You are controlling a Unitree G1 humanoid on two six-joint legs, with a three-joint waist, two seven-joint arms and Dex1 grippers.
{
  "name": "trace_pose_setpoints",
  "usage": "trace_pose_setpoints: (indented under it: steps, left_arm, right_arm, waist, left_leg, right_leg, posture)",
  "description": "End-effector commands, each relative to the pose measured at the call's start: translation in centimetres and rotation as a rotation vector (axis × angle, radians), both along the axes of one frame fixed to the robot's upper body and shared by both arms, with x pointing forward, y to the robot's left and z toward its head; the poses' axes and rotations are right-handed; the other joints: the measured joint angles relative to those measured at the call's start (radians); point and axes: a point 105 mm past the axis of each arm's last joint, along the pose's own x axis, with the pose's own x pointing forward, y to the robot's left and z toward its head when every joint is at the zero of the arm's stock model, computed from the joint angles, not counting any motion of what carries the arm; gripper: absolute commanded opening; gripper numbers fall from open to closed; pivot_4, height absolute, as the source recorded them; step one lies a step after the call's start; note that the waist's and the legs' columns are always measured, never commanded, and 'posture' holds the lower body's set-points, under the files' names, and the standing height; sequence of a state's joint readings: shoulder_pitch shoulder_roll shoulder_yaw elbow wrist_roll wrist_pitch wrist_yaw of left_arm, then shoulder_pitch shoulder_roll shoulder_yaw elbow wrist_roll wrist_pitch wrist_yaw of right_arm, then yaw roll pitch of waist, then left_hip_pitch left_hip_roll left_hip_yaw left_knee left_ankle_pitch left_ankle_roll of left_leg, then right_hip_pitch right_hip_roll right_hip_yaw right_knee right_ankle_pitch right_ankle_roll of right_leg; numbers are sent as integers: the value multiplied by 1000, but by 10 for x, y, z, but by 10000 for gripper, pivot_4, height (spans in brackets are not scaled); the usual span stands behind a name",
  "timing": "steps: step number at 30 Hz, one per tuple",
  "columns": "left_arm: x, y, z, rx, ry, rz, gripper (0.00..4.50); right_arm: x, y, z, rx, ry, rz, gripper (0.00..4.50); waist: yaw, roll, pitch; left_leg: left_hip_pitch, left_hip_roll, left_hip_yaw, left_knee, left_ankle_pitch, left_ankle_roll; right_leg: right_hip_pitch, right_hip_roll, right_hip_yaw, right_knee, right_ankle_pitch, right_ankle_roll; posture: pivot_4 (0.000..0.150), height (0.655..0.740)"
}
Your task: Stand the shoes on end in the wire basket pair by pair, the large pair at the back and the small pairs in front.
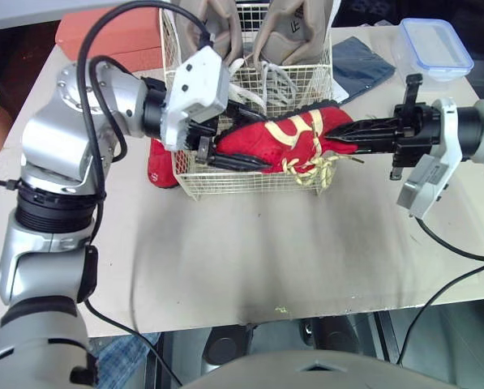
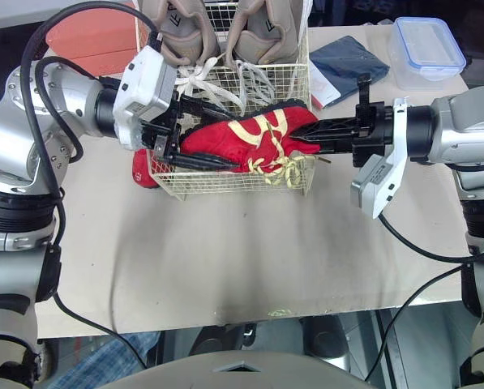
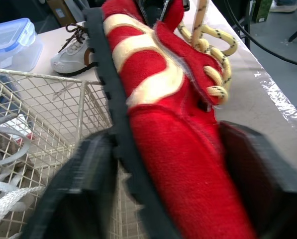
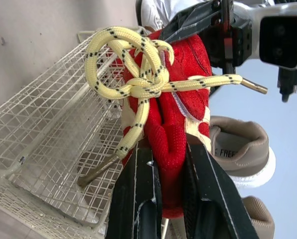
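A red shoe [image 1: 278,138] with cream stripes and yellow laces hangs lengthwise over the front part of the white wire basket [image 1: 250,188]. My left gripper [image 1: 225,154] is closing on its left end, and in the left wrist view the black fingers [image 3: 78,189] flank the red upper. My right gripper [image 1: 336,136] is shut on the other end, beside the lace knot [image 4: 143,79]. Two large tan shoes [image 1: 294,28] stand on end at the back of the basket. A second red shoe [image 1: 160,166] lies on the table against the basket's left side.
A white sneaker [image 3: 71,47] lies on the table to the right of the basket. A lidded plastic box [image 1: 432,44] and a dark blue cloth [image 1: 359,65] sit at the back right. A red box [image 1: 104,36] stands at the back left. The table [image 1: 266,251] has bare room in front.
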State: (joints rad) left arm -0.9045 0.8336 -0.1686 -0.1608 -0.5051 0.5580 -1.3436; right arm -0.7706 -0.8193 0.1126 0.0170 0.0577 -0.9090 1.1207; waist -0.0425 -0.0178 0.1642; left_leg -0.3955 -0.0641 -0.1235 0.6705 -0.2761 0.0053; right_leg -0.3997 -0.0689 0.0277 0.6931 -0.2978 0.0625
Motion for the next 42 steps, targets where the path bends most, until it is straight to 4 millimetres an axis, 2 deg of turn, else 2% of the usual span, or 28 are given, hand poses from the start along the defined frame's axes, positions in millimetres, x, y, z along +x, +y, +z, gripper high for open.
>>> trace_pose_setpoints:
  steps: [1,4,5,6,8,9,10,12,14,17,19,22,25,30,35,39,40,42]
  left_arm:
    - [-5,0,10,-11,-41,-20,17648]
    - [-5,0,12,-31,-43,-14,7321]
    - [-5,1,13,-43,-44,-12,6258]
    - [-5,1,15,-61,-48,-9,6127]
    - [-6,3,20,-115,-46,-2,6127]
    - [-5,4,23,-141,-43,7,6126]
    - [-5,5,24,-164,-43,14,6125]
    - [-7,6,31,-250,-43,9,6125]
    - [-4,3,41,-381,-54,23,6124]
    - [4,-7,45,-525,-79,67,6122]
    - [3,-15,41,-571,-75,74,6122]
    - [3,-23,37,-650,-86,87,6122]
    - [2,-28,32,-696,-95,92,6122]
    - [4,-31,25,-743,-115,119,6122]
    - [3,-35,21,-770,-114,118,6122]
    - [2,-36,15,-767,-96,115,6122]
    - [2,-37,14,-765,-90,115,6122]
    - [0,-37,12,-758,-66,105,6122]
  right_arm:
    - [-7,2,15,82,-12,26,4063]
    - [-8,1,15,102,15,19,17395]
    - [-8,0,16,121,27,16,21538]
    - [-6,-4,16,147,59,-1,28941]
    - [5,-22,12,229,197,-86,32161]
    - [10,-32,9,267,262,-127,37069]
    - [13,-40,7,300,316,-160,44177]
    - [19,-55,4,439,507,-228,45000]
    - [19,-60,2,655,849,-250,45000]
    - [3,-45,-5,775,1222,-187,45000]
    - [-2,-35,1,870,1318,-127,45000]
    - [-6,-21,20,1029,1427,-5,45000]
    - [-6,-13,31,1131,1493,58,45000]
    - [-5,-2,28,1171,1551,47,45000]
    - [-2,3,24,1185,1582,32,23326]
    - [0,3,22,1189,1574,14,3317]
    - [1,2,22,1194,1569,12,1228]
    - [2,1,23,1202,1562,16,1228]
  waist:
    - [-1,0,0]
    - [0,0,0]
    - [0,0,0]
    - [0,0,0]
    - [3,0,0]
    - [5,0,0]
    - [6,0,0]
    - [6,-1,0]
    - [7,0,0]
    - [7,0,0]
    - [3,-1,0]
    - [-1,-1,0]
    - [5,-1,0]
    - [13,-1,0]
    - [12,-1,0]
    - [7,-1,0]
    - [7,-1,0]
    - [6,-1,0]
  left_leg:
    - [0,0,0,0,0,0]
    - [0,0,0,0,0,0]
    - [0,0,0,0,0,0]
    - [0,0,0,0,0,0]
    - [0,0,0,0,0,0]
    - [0,0,-1,0,0,0]
    - [-1,0,-1,0,0,0]
    - [-1,0,-1,1,0,0]
    - [-2,0,-1,1,0,0]
    - [-2,0,-2,2,0,0]
    - [-2,0,-2,2,0,0]
    - [0,1,-1,2,0,0]
    - [0,0,-2,2,0,0]
    - [-1,-1,-2,2,0,0]
    - [-1,-1,-2,2,0,0]
    - [-1,-1,-2,2,0,0]
    - [-1,-1,-2,2,0,0]
    - [-1,-1,-2,2,0,0]
  right_leg:
    - [0,0,0,0,0,0]
    - [0,0,0,0,0,0]
    - [0,0,0,0,0,0]
    - [0,0,0,0,0,0]
    - [0,0,0,0,0,0]
    - [0,0,-1,0,0,0]
    - [0,-1,-1,0,0,0]
    - [0,-1,-1,0,0,0]
    - [0,-1,-1,0,0,0]
    - [0,-3,-1,1,0,0]
    - [0,-4,0,1,0,0]
    - [0,-3,2,2,0,0]
    - [0,-3,1,2,0,0]
    - [0,-2,0,1,0,0]
    - [0,-2,0,1,0,0]
    - [0,-1,0,1,0,0]
    - [0,-1,0,1,0,0]
    - [0,-1,0,1,0,0]
  posture:
    - [1500,7400]
    - [1500,7400]
    - [1500,7400]
    - [1500,7400]
    - [1500,7400]
    - [1500,7400]
    - [1500,7400]
    - [1500,7400]
    - [1500,7400]
    - [1500,7400]
    - [1500,7400]
    - [1500,7400]
    - [1500,7400]
    - [1500,7400]
    - [1500,7400]
    - [1500,7400]
    - [1500,7400]
    - [1500,7400]
